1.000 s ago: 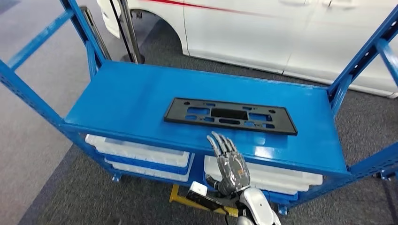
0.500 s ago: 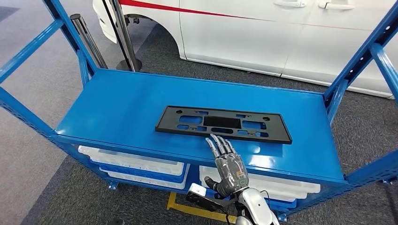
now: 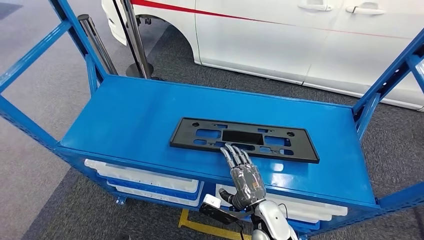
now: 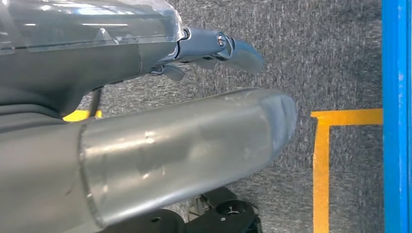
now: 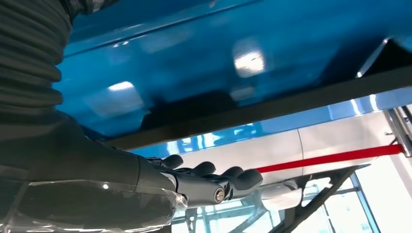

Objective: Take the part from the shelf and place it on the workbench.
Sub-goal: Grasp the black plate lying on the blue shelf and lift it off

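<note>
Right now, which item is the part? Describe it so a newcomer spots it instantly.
Find the blue shelf standing in front of the white car. On its top deck, toward the front edge, lies the part, with the right hand reaching its near edge. It is a flat black rectangular frame with cut-out slots, unlike the white bins below.

Right hand (image 3: 245, 175) fingertips overlap part (image 3: 244, 139) near edge; contact cannot be told. Shelf (image 3: 125, 115) right corners cut off. Left hand (image 4: 145, 141) clear, fully open.
</note>
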`<state>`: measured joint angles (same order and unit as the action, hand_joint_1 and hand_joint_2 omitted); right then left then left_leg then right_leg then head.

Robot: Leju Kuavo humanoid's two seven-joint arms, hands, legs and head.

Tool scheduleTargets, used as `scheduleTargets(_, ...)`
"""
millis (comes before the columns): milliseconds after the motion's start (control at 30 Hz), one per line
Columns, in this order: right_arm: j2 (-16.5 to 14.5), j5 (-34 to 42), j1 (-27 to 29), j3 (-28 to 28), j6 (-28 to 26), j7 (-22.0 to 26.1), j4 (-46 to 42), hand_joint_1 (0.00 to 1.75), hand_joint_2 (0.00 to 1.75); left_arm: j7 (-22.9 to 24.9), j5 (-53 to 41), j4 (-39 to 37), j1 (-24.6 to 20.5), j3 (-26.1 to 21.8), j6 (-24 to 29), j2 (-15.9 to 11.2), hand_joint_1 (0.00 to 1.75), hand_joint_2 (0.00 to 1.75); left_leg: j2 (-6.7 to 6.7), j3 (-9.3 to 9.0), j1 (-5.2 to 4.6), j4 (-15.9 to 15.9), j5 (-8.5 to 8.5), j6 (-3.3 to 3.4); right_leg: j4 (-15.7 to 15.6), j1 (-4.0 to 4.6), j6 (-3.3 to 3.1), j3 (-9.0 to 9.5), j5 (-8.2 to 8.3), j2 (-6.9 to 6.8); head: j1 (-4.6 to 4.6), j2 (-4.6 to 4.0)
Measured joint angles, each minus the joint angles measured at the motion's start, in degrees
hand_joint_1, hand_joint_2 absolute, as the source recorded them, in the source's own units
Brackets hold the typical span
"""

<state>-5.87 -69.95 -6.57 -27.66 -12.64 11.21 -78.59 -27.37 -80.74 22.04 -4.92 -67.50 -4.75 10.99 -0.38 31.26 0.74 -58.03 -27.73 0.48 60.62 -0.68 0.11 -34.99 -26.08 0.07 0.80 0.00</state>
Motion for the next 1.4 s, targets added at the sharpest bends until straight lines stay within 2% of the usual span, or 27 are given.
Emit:
scheduleTargets(100, -0.2, 1.4, 0.1, 0.1, -0.2, 0.4, -0.3, 0.00, 1.75, 0.0, 0.0, -0.1, 0.0, 0.0, 0.0, 0.0, 0.00, 0.00, 0.06, -0.13, 0.03, 0.0, -0.49, -1.08, -0.9, 0.18, -0.74, 0.31, -0.51, 0.26, 0.02, 0.00)
scheduleTargets(167, -0.5, 2.4, 0.0, 0.1, 0.0, 0.6, -1.3, 0.00, 1.75, 0.0, 0.0, -0.1, 0.0, 0.1, 0.0, -0.1, 0.00, 0.00, 0.13, 0.65, 0.13, -2.1, -1.75, -1.65, -1.2, -0.03, -1.42, 0.92, -0.69, 0.23, 0.06, 0.00)
scheduleTargets(200, -0.7, 2.8, 0.0, 0.1, 0.3, 0.5, -2.0, 0.00, 1.75, 0.0, 0.0, -0.1, 0.0, 0.1, 0.0, -0.1, 0.00, 0.00, 0.16, 2.10, 0.20, -5.1, -3.09, -1.91, -1.4, -0.10, -1.75, 1.31, -0.87, 0.13, 0.09, 0.00)
scheduleTargets(267, -0.9, 3.3, -0.1, 0.1, 1.2, -0.2, -3.4, 0.00, 1.75, 0.0, 0.0, -0.1, 0.1, 0.2, 0.0, -0.1, 0.00, 0.00, 0.17, 6.54, 0.25, -13.1, -5.92, -2.26, -1.4, 0.07, -2.18, 1.95, -1.40, -0.01, 0.13, 0.00)
scheduleTargets(300, -1.0, 3.5, -0.1, 0.0, 1.7, -0.7, -4.2, 0.00, 1.75, 0.0, 0.0, -0.1, 0.2, 0.2, 0.0, -0.2, 0.00, 0.00, 0.18, 8.54, 0.26, -16.1, -6.42, -2.30, -1.4, 0.18, -2.27, 2.29, -1.70, -0.01, 0.12, 0.00)
scheduleTargets(333, -1.1, 3.9, 0.0, 0.0, 2.1, -1.1, -4.9, 0.00, 1.75, 0.0, 0.0, -0.1, 0.4, 0.2, 0.0, -0.2, 0.00, 0.00, 0.18, 9.61, 0.25, -17.0, -5.69, -2.23, -1.4, 0.29, -2.30, 2.71, -2.02, 0.05, 0.12, 0.00)
scheduleTargets(367, -1.1, 4.4, -0.1, -0.1, 2.4, -1.6, -5.8, 0.00, 1.75, 0.0, 0.0, -0.1, 0.5, 0.3, 0.0, -0.3, 0.00, 0.00, 0.17, 9.58, 0.21, -15.7, -3.81, -2.02, -1.4, 0.39, -2.31, 3.23, -2.38, 0.12, 0.12, 0.00)
scheduleTargets(433, -1.3, 5.4, -0.2, -0.5, 2.9, -2.3, -7.6, 0.00, 1.75, 0.0, 0.0, -0.1, 0.6, 0.3, 0.0, -0.6, 0.00, 0.00, 0.17, 6.99, -0.06, -8.4, 1.30, -1.18, -1.4, 0.54, -2.17, 4.38, -3.22, 0.20, 0.10, 0.00)
scheduleTargets(467, -1.4, 5.8, -0.3, -0.7, 3.2, -2.5, -8.5, 0.00, 1.75, 0.0, 0.0, -0.1, 0.6, 0.3, 0.0, -0.6, 0.00, 0.00, 0.18, 5.50, -0.28, -4.9, 2.89, -0.71, -1.4, 0.63, -1.98, 4.76, -3.59, 0.25, 0.09, 0.00)
scheduleTargets(500, -1.5, 6.1, -0.4, -0.9, 3.3, -2.8, -9.3, 0.00, 1.75, 0.0, -0.1, -0.1, 0.5, 0.4, 0.0, -0.7, 0.00, 0.00, 0.20, 4.50, -0.50, -2.5, 3.51, -0.33, -1.4, 0.69, -1.74, 4.91, -3.86, 0.25, 0.09, 0.00)
scheduleTargets(567, -1.5, 6.5, -0.6, -1.4, 3.5, -3.9, -10.9, 0.00, 1.75, 0.1, -0.1, -0.2, 0.5, 0.4, 0.0, -0.9, 0.00, 0.00, 0.19, 3.92, -0.77, -1.2, 3.05, 0.08, -1.6, 0.71, -1.20, 4.91, -4.07, 0.24, 0.05, 0.00)
scheduleTargets(667, -1.5, 6.6, -1.4, -2.4, 4.4, -6.3, -13.7, 0.00, 1.75, 0.3, -0.1, -0.3, 0.4, 0.8, 0.2, -1.1, 0.00, 0.00, 0.27, 3.08, -0.22, 0.1, 3.06, 0.63, -0.4, 0.73, -0.35, 4.55, -5.25, 0.11, -0.01, 0.00)
scheduleTargets(700, -1.5, 6.4, -1.8, -2.7, 4.8, -7.0, -14.5, 0.00, 1.75, 0.4, -0.2, -0.4, 0.3, 1.0, 0.3, -1.2, 0.00, 0.00, 0.34, 2.73, -0.04, 0.5, 3.05, 0.87, 1.9, 0.67, -0.07, 3.46, -6.40, 0.10, -0.02, 0.00)
scheduleTargets(767, -1.3, 5.6, -2.3, -3.4, 5.5, -8.1, -15.3, 0.00, 1.75, 0.7, -0.5, -0.5, 0.0, 1.3, 0.7, -1.3, 0.00, 0.00, 0.38, 2.41, -0.09, 0.6, 2.74, 1.22, 9.0, 0.37, 0.33, -0.66, -9.22, 0.09, -0.04, 0.00)
scheduleTargets(800, -1.2, 5.1, -2.4, -3.6, 5.8, -8.5, -15.5, 0.00, 1.75, 0.9, -0.6, -0.5, -0.1, 1.4, 0.9, -1.3, 0.00, 0.00, 0.36, 2.28, -0.09, 0.5, 2.58, 1.30, 12.1, 0.21, 0.49, -2.72, -9.93, 0.09, -0.03, 0.00)
scheduleTargets(833, -1.0, 4.5, -2.5, -3.9, 6.2, -8.8, -15.5, 0.00, 1.75, 0.9, -0.7, -0.6, -0.1, 1.5, 1.0, -1.3, 0.00, 0.00, 0.32, 2.10, -0.09, 0.4, 2.39, 1.29, 13.5, 0.04, 0.63, -4.05, -9.57, 0.07, -0.03, 0.00)
scheduleTargets(867, -0.8, 4.0, -2.6, -4.1, 6.5, -9.0, -15.5, 0.00, 1.75, 1.0, -0.8, -0.6, -0.1, 1.6, 1.0, -1.4, 0.00, 0.00, 0.26, 1.90, -0.06, 0.2, 2.18, 1.22, 12.8, -0.10, 0.72, -4.31, -8.03, 0.05, -0.04, 0.00)
scheduleTargets(933, -0.5, 3.2, -2.9, -4.6, 7.0, -9.1, -15.5, 0.00, 1.75, 0.9, -0.9, -0.6, -0.1, 2.0, 0.8, -1.4, 0.00, 0.00, 0.12, 1.51, 0.00, -0.2, 1.55, 0.90, 6.5, -0.31, 0.68, -2.21, -3.23, -0.03, -0.04, 0.00)
scheduleTargets(967, -0.4, 2.9, -3.0, -4.7, 7.2, -9.1, -15.5, 0.00, 1.75, 0.8, -0.9, -0.6, -0.2, 2.2, 0.7, -1.4, 0.00, 0.00, 0.04, 1.52, -0.09, -0.6, 1.25, 0.64, 3.2, -0.24, 0.54, -1.03, -1.56, -0.04, -0.04, 0.00)
scheduleTargets(1000, -0.2, 2.7, -3.1, -4.9, 7.4, -9.1, -15.4, 0.00, 1.75, 0.8, -0.9, -0.6, -0.3, 2.4, 0.6, -1.4, 0.00, 0.00, -0.01, 1.65, -0.18, -0.9, 1.08, 0.33, 1.1, -0.18, 0.35, -0.29, -0.67, 0.00, -0.01, 0.00)
scheduleTargets(1100, 0.2, 2.5, -3.1, -5.2, 7.6, -9.0, -15.3, 0.00, 1.75, 0.7, -0.8, -0.6, -0.4, 2.7, 0.5, -1.6, 0.00, 0.00, -0.01, 1.98, -0.22, -1.0, 1.09, -0.57, -0.1, 0.03, -0.39, -0.25, -0.46, 0.32, 0.02, 0.00)
scheduleTargets(1167, 0.3, 2.5, -3.1, -5.3, 7.6, -8.8, -15.3, 0.00, 1.75, 0.7, -0.8, -0.6, -0.4, 2.7, 0.2, -1.7, 0.00, 0.00, 0.06, 2.31, -0.06, -2.0, -0.05, -1.12, -0.6, -0.11, -1.09, -0.13, -0.10, 0.24, 0.02, 0.00)
scheduleTargets(1233, 0.3, 2.9, -3.1, -5.4, 7.8, -8.5, -15.2, 0.00, 1.75, 0.7, -0.7, -0.6, -0.4, 2.8, -0.1, -1.8, 0.00, 0.00, 0.12, 4.13, 0.06, -6.9, -3.60, -1.61, -0.9, -0.20, -1.66, -0.15, 0.27, 0.01, 0.04, 0.00)
scheduleTargets(1300, 0.4, 3.4, -2.9, -5.4, 8.1, -8.2, -15.2, 0.00, 1.75, 0.7, -0.5, -0.6, -0.3, 2.8, -0.3, -1.8, 0.00, 0.00, 0.14, 6.66, 0.12, -14.0, -7.35, -1.92, -0.9, -0.07, -1.89, -0.50, 0.50, -0.14, 0.05, 0.00)
scheduleTargets(1333, 0.5, 3.6, -2.8, -5.4, 8.2, -8.1, -15.2, 0.00, 1.75, 0.7, -0.4, -0.6, -0.3, 2.8, -0.3, -1.8, 0.00, 0.00, 0.14, 7.21, 0.12, -16.0, -8.06, -1.96, -0.8, -0.02, -1.90, -0.70, 0.60, -0.18, 0.05, 0.00)
scheduleTargets(1367, 0.5, 3.8, -2.7, -5.4, 8.3, -8.1, -15.2, 0.00, 1.75, 0.7, -0.4, -0.6, -0.3, 2.8, -0.3, -1.8, 0.00, 0.00, 0.14, 6.76, 0.12, -16.0, -7.67, -1.91, -0.6, 0.01, -1.87, -0.91, 0.70, -0.20, 0.05, 0.00)
scheduleTargets(1400, 0.5, 3.9, -2.6, -5.3, 8.4, -8.0, -15.2, 0.00, 1.75, 0.7, -0.3, -0.6, -0.2, 2.8, -0.4, -1.8, 0.00, 0.00, 0.14, 5.21, 0.12, -13.7, -6.34, -1.79, -0.5, 0.02, -1.79, -1.10, 0.81, -0.18, 0.05, 0.00)
